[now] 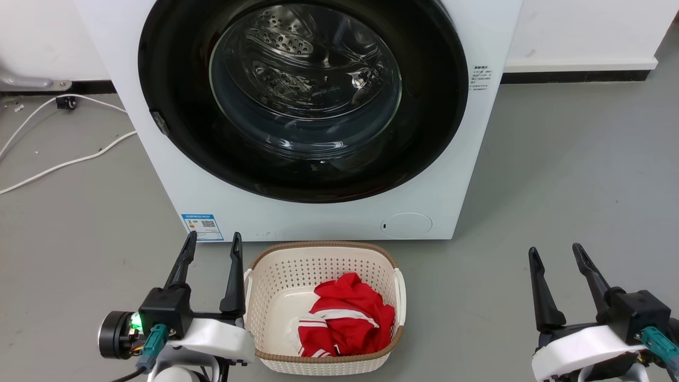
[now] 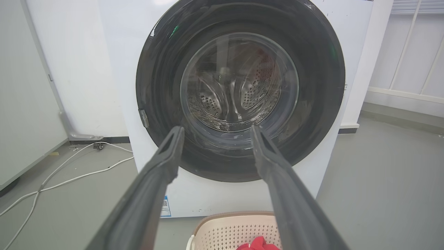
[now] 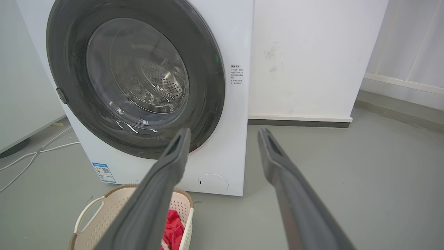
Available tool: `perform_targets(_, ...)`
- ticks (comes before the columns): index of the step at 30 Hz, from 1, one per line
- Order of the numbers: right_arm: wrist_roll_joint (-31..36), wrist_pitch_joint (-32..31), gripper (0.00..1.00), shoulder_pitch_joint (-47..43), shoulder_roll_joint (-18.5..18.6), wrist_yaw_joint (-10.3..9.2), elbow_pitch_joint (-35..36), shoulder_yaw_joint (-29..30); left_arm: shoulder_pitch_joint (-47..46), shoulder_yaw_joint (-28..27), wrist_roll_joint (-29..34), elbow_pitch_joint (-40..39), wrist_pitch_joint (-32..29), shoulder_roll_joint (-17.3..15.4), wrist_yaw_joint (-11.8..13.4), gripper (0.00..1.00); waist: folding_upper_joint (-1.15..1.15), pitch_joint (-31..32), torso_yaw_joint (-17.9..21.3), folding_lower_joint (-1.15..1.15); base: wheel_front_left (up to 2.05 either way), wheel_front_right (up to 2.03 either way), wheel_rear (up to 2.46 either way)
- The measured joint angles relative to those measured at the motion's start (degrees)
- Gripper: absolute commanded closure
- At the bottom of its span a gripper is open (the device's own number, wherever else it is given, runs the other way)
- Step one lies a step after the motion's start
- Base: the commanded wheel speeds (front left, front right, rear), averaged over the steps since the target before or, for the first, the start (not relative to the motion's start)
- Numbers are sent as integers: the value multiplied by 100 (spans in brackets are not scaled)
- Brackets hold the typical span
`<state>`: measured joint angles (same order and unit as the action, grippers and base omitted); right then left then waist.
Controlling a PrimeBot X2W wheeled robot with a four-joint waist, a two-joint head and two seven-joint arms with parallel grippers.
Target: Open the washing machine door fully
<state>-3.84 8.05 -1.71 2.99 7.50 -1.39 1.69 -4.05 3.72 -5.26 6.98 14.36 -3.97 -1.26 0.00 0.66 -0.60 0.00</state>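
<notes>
The white washing machine (image 1: 467, 159) stands straight ahead on the grey floor. Its round glossy black door (image 1: 175, 159) with the clear glass bowl window lies flat against the front, shut, with a small grey latch tab (image 1: 160, 123) on its left rim. The same door (image 2: 156, 86) fills the left wrist view, and the door (image 3: 69, 52) appears at the left of the right wrist view. My left gripper (image 1: 214, 240) is open, low at the left, short of the machine. My right gripper (image 1: 555, 249) is open at the lower right, off to the machine's right side.
A cream perforated laundry basket (image 1: 254, 297) holding red-and-white clothing (image 1: 347, 313) sits on the floor right in front of the machine, between my grippers. White cables (image 1: 63, 164) trail over the floor at the left. A white wall with a dark skirting (image 1: 578, 76) runs behind.
</notes>
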Motion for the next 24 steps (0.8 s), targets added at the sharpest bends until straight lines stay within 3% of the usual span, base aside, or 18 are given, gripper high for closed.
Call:
perform_targets(7,191,34,0,-11,-1,0,19,-7,1,2,235,1,55,24,25,0,0,-9,-7,0,0,0,0)
perform_targets(23,-75,33,0,-12,-2,0,-67,-13,4,-36,201,89,64,60,-24,0,0,1,4,0,0,0,0)
perform_targets(24,-78,33,39,-12,-2,0,-71,-19,4,-40,205,90,64,62,-24,0,0,1,4,0,0,0,0)
